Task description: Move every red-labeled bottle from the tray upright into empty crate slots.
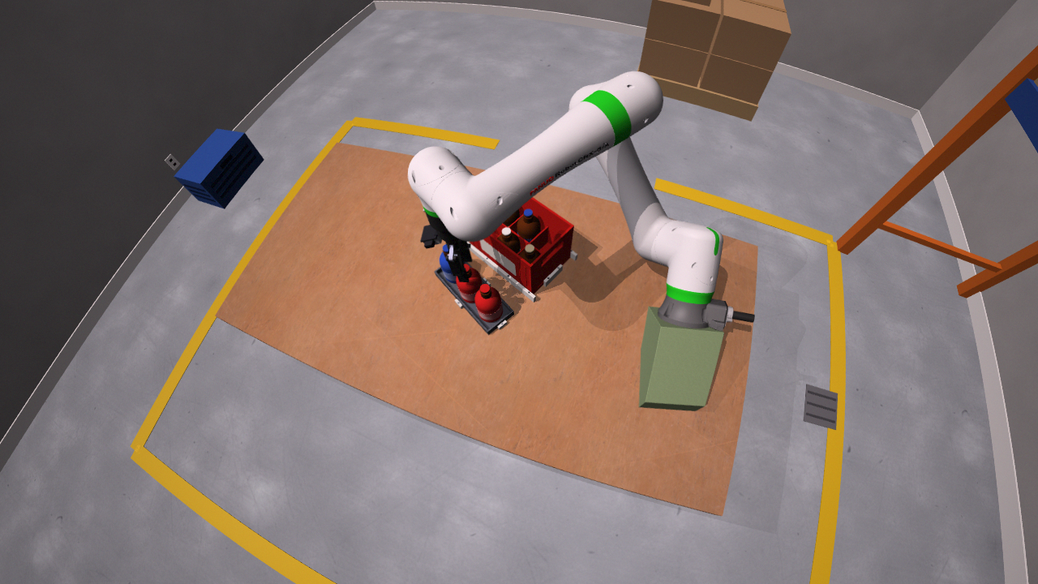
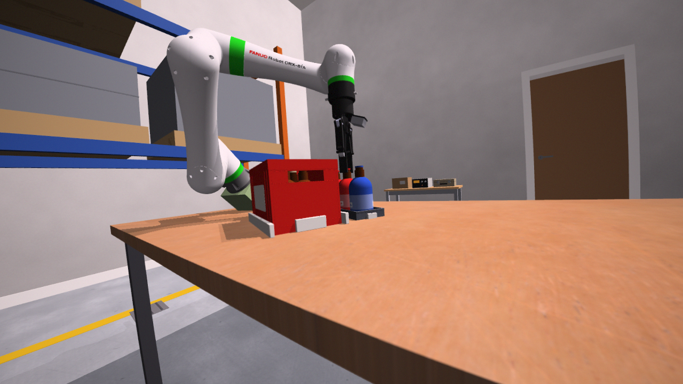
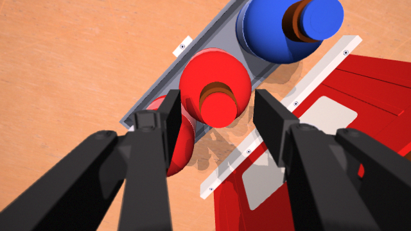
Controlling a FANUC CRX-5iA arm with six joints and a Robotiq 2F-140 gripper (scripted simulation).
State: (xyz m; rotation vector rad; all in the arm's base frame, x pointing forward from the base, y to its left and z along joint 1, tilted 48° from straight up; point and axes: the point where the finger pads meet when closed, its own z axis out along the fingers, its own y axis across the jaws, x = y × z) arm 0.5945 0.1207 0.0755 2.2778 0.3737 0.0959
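Observation:
A dark tray (image 1: 475,296) on the table holds three upright bottles: a blue-labeled one (image 3: 279,29) at the far end, a red-labeled one (image 3: 216,86) in the middle and a second red-labeled one (image 3: 180,141) at the near end. My gripper (image 3: 217,106) is open and hangs just above the middle red bottle, with one finger on each side of its red cap and not touching it. The near red bottle is partly hidden behind the left finger. The red crate (image 1: 533,243) stands right beside the tray and holds at least four bottles. In the side view the gripper (image 2: 344,160) reaches down behind the crate (image 2: 295,193).
White stop blocks (image 3: 279,109) line the crate's base between the crate and the tray. The arm's green pedestal (image 1: 678,359) stands at the table's right end. Cardboard boxes (image 1: 714,50) and a blue box (image 1: 217,166) are on the floor, off the table.

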